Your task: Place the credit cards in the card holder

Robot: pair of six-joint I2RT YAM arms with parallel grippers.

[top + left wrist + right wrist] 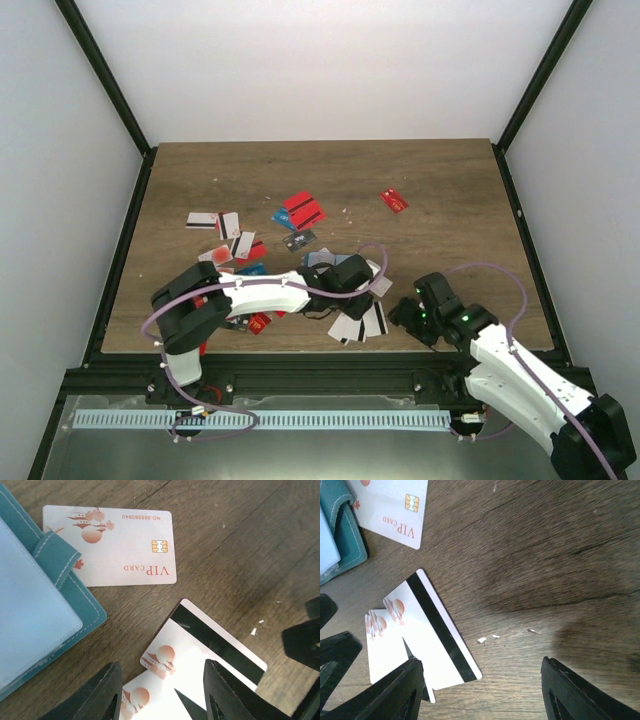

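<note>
Wooden table [440, 200] shows the job barely begun. Nearest, the right gripper [485, 695] and left gripper [162, 695] both gape empty, the left over a striped card [200, 640]. Beside it the card holder [30, 605] lies open, with credit cards [303, 210] scattered beyond.

Wood-grain table [440, 200], brown w/ darker streaks. Few tiny white flecks [481, 640] on tabletop, scattered apart. Black rail [330, 372] runs along table's near edge. Black posts [108, 85] rise slanting from table's far corners, L & R. White walls [320, 60] behind table & on both sides. Pale slotted strip [330, 420] below table's near edge, on grey metal plate [120, 455].
</note>
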